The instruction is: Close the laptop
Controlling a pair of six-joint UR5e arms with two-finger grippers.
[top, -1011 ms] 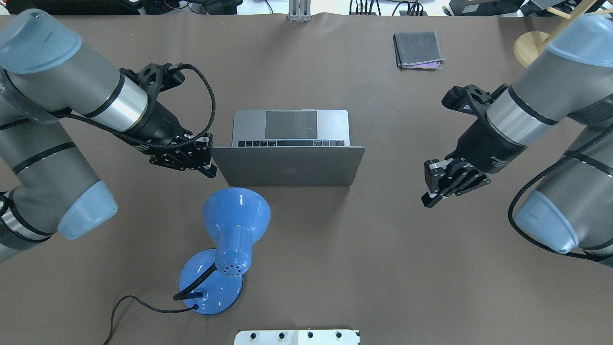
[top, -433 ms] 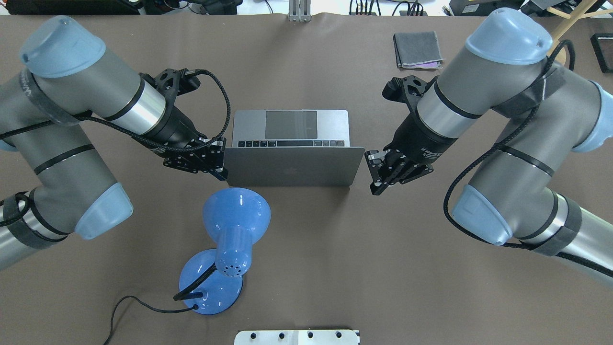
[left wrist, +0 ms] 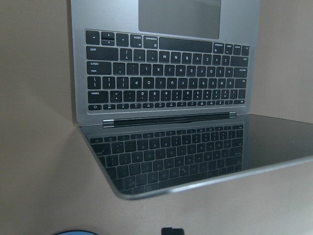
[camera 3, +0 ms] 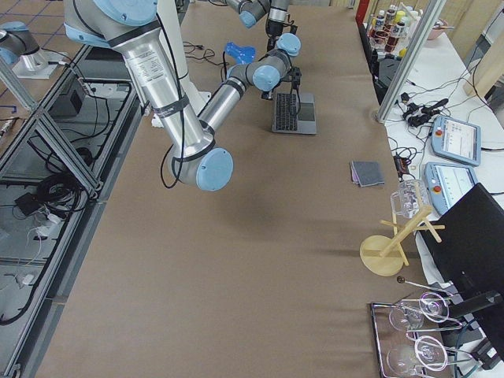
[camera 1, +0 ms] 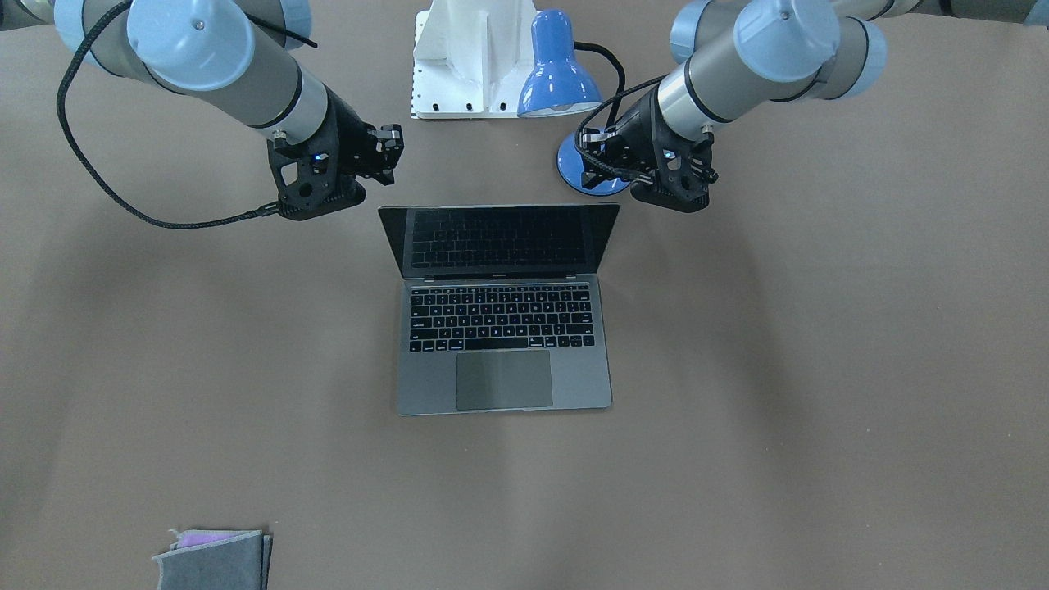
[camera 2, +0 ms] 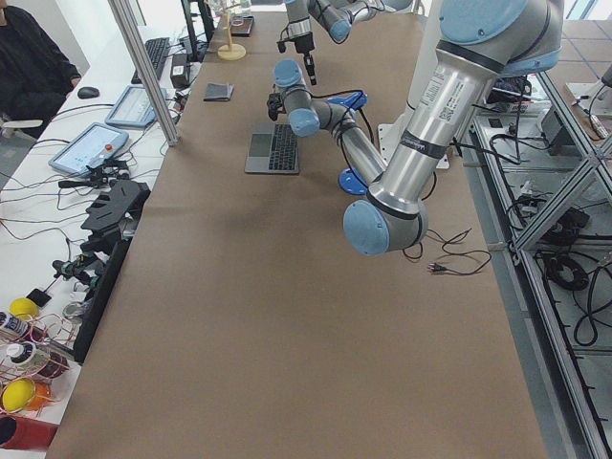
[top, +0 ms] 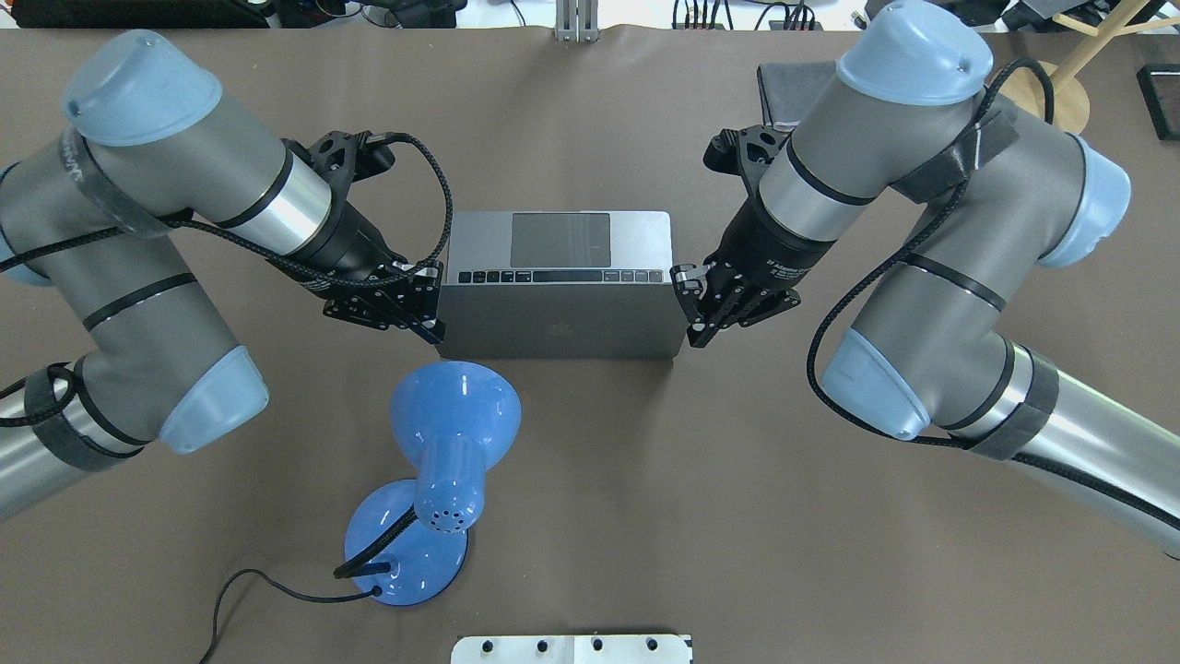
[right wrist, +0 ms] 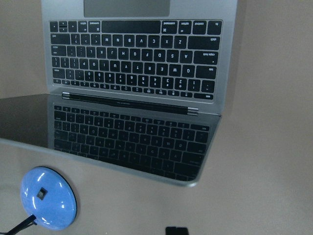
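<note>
Cloth [camera 1: 215, 564] cut off (bottom edge); lamp base [camera 1: 568, 168] half-hidden

Matt shell on slim grey metal laptop [top: 553, 323]; its black screen [left wrist: 195, 152] glossy, mirror-like. Glossy blue desk lamp [top: 454, 401]; matt, paper-like brown tabletop [top: 719, 516].

In the overhead view the left arm [top: 184, 175] comes in from the upper left and the right arm [top: 857, 148] from the upper right, both sloping down toward frame centre. The left gripper [top: 426, 314] and right gripper [top: 690, 304] face each other, each with its fingers pressed together.
</note>
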